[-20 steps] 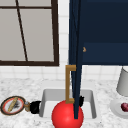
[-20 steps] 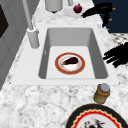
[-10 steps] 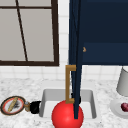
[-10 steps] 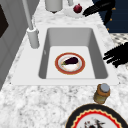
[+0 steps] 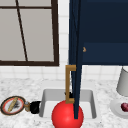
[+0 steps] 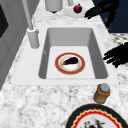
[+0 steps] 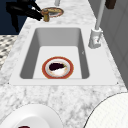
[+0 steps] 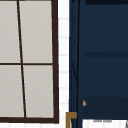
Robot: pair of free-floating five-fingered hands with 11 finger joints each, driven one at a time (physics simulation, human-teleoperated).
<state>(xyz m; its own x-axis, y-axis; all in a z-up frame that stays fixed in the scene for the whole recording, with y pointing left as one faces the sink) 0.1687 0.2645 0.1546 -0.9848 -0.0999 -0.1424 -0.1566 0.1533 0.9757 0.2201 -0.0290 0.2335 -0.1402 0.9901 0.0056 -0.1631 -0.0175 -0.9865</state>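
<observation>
My left hand (image 6: 116, 55) hovers open over the counter's front edge, fingers spread toward the sink (image 6: 100, 50). Seen from the right, the left hand (image 7: 25, 11) has its fingertips beside a small brown jar (image 7: 46, 17); from the front, the left hand (image 5: 35, 107) shows next to that jar (image 5: 27, 106). My right hand (image 6: 100, 10) floats open by the navy cabinet door (image 5: 76, 50), fingers pointing toward a white plate with a dark red fruit (image 6: 77, 8). In the basin lies a red-rimmed plate (image 6: 70, 63) carrying an eggplant.
The cabinet door stands open over the sink with its brass handle (image 5: 68, 85) low down. A red ball (image 5: 67, 116) sits at the front. A patterned plate (image 5: 12, 105) lies left, a grey canister (image 5: 123, 82) right, and the faucet (image 6: 32, 37) behind.
</observation>
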